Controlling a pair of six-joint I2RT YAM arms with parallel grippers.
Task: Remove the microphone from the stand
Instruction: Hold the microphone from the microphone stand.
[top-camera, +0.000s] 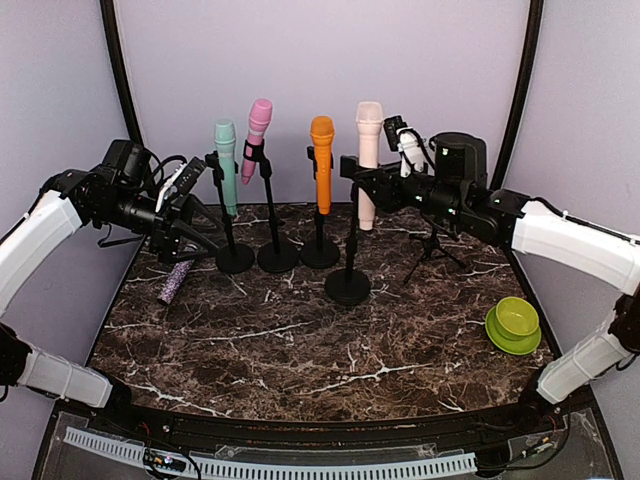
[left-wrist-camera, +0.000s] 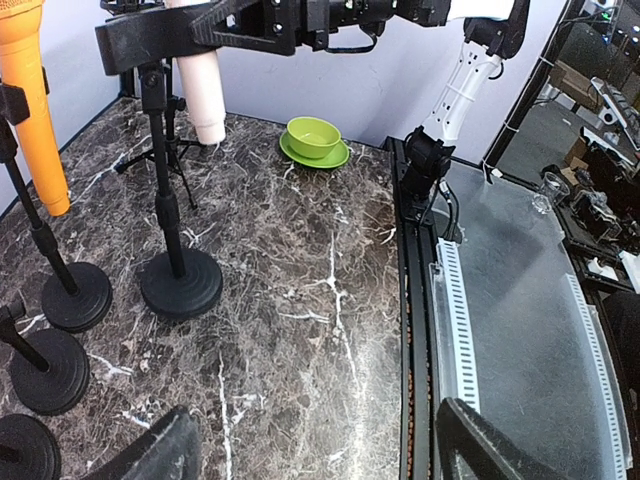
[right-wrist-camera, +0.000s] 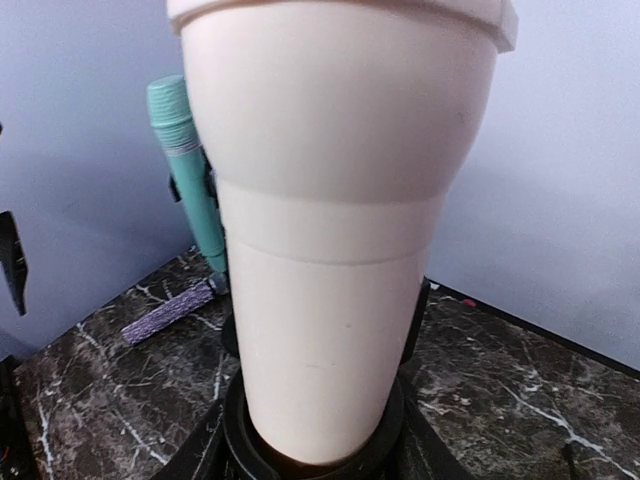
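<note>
The right gripper had its black fingers reaching past either side of the cream microphone, about at mid-body. Whether they were clamped on it or only flanking it could not be told. In the right wrist view the microphone filled the frame, upright, its lower end seated in a black ring clip of its stand. That stand's round base sat on the marble table, in front of the others. The right arm reached in from the right, level above the table.

The left gripper had its fingers spread wide with nothing between them. It was at the left side of the table, well apart from the cream microphone.

Three more microphones stood in stands along the back: teal, pink and orange. A small black tripod was behind the right gripper. A purple glittery microphone lay flat near the left gripper, and a green bowl on a green plate sat at the right.
</note>
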